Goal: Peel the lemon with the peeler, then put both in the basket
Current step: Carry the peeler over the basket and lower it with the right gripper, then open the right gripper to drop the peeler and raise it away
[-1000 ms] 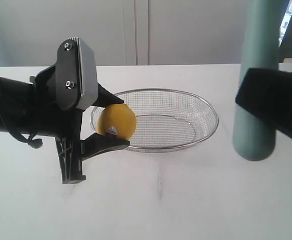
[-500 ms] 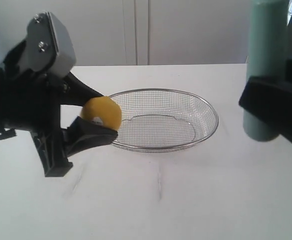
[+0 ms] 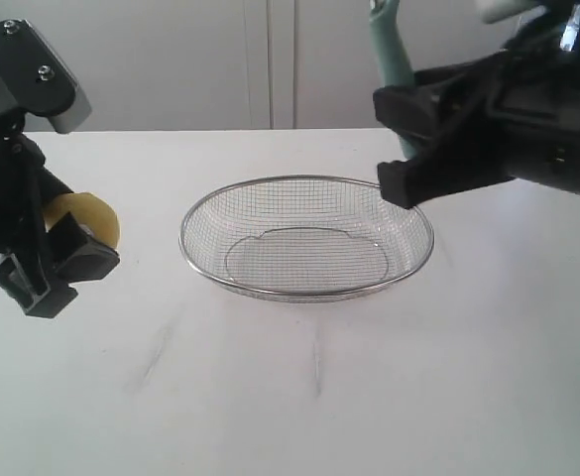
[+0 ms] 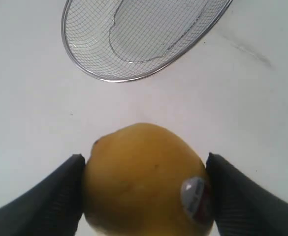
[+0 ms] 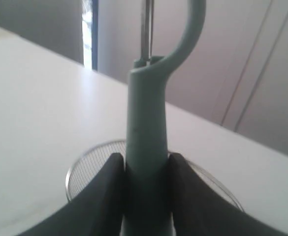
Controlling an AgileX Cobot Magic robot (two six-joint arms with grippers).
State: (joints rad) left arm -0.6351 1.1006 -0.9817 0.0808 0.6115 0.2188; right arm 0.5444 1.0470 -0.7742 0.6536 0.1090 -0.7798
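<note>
Half-hidden lemon (image 3: 95,219) clamped in left gripper (image 4: 144,169) near table's (image 3: 319,397) left edge. Pinches peeler (image 5: 146,123) handle in right gripper (image 5: 146,191), long axis vertical, head up, top cut off.

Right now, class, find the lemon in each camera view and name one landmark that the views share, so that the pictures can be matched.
Exterior view: the lemon is at far left, left of the basket.
Left wrist view: bottom centre, clamped between the left gripper fingers.
Right wrist view: not in it; the peeler fills the middle.
Shared landmark: the basket, also in the left wrist and right wrist views.
</note>
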